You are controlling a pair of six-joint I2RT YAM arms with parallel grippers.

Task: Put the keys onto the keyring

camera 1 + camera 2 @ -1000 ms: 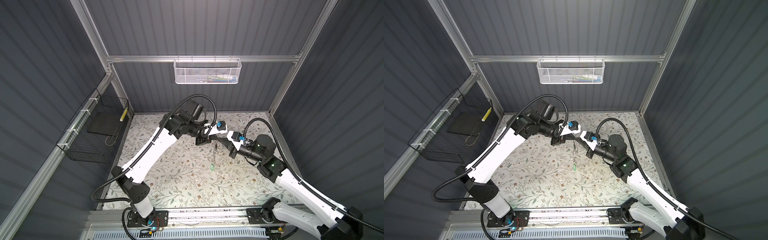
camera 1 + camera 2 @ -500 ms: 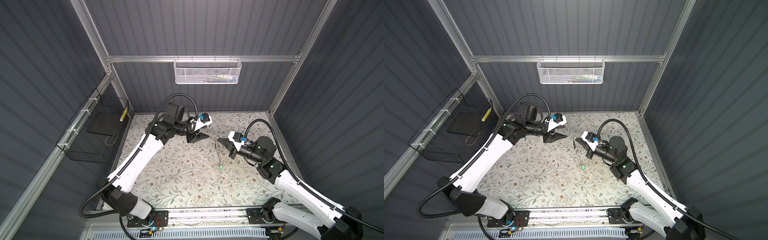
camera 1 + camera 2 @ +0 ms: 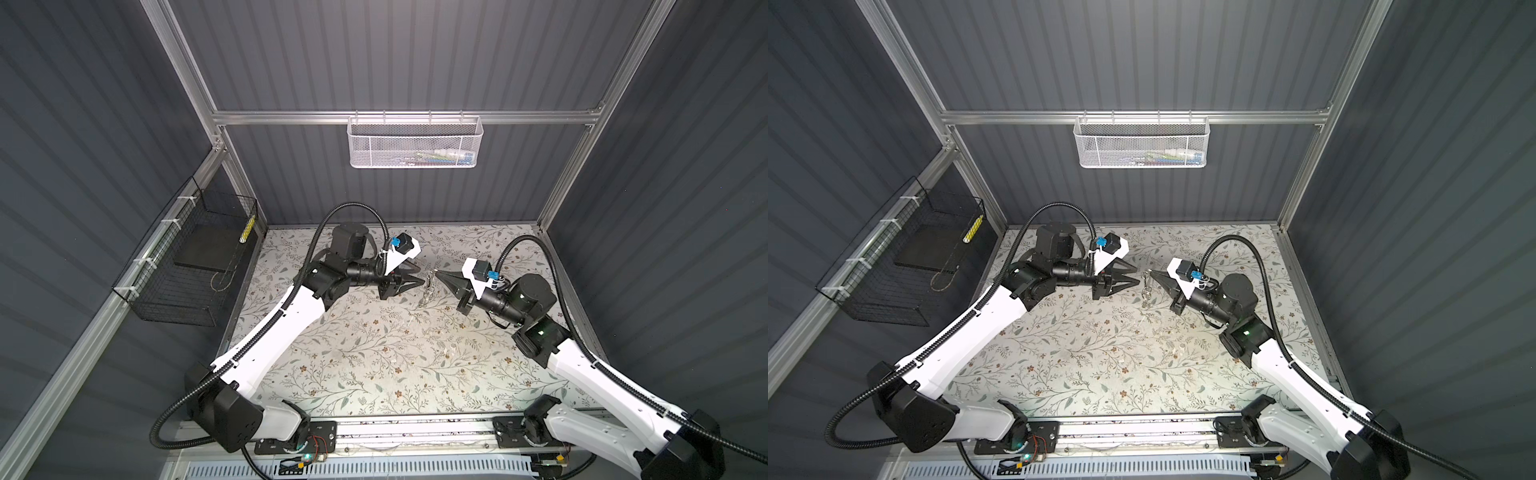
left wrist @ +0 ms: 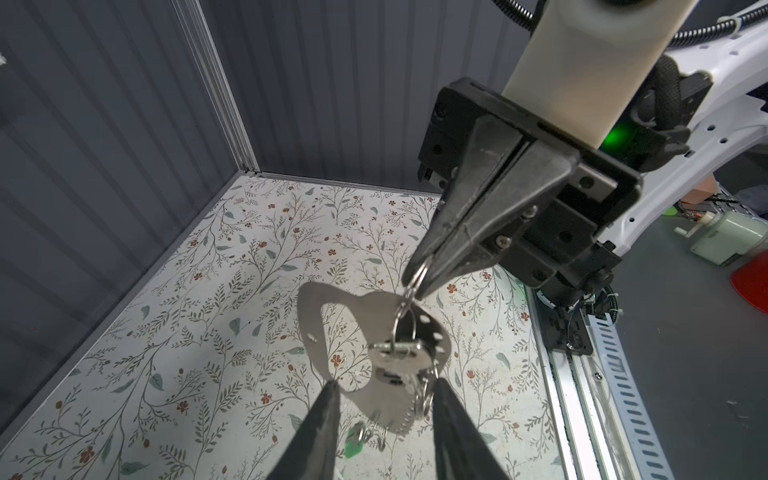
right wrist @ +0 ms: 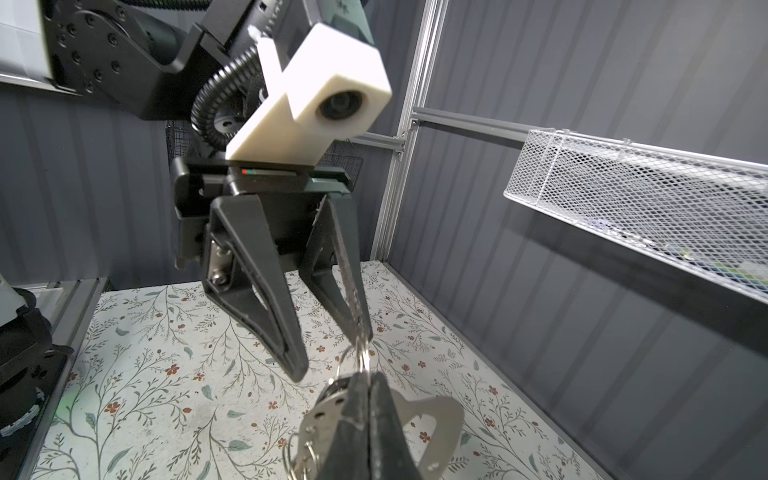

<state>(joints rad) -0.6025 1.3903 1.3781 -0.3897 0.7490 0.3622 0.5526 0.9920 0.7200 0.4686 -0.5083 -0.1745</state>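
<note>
Light: bright and even on the bench (image 3: 374, 353) in both top views; walls (image 3: 83, 124) stay dim grey.
Glare: pale wash along the bench's near edge; the keyring (image 4: 316, 303) shines in the left wrist view.
Shadows: soft and faint on the bench.
Blur: in the right wrist view the near jaws look soft; top views sharp.
Distortion: wall lines bow toward the edges of both wrist views.

No text can be read in any view.
The items (image 3: 444, 157) in the white mesh basket (image 3: 374, 145) show coloured print, and the yellow strip (image 3: 247, 227) in the black wire basket (image 3: 166, 299) shows dark marks, all too small to read.
</note>
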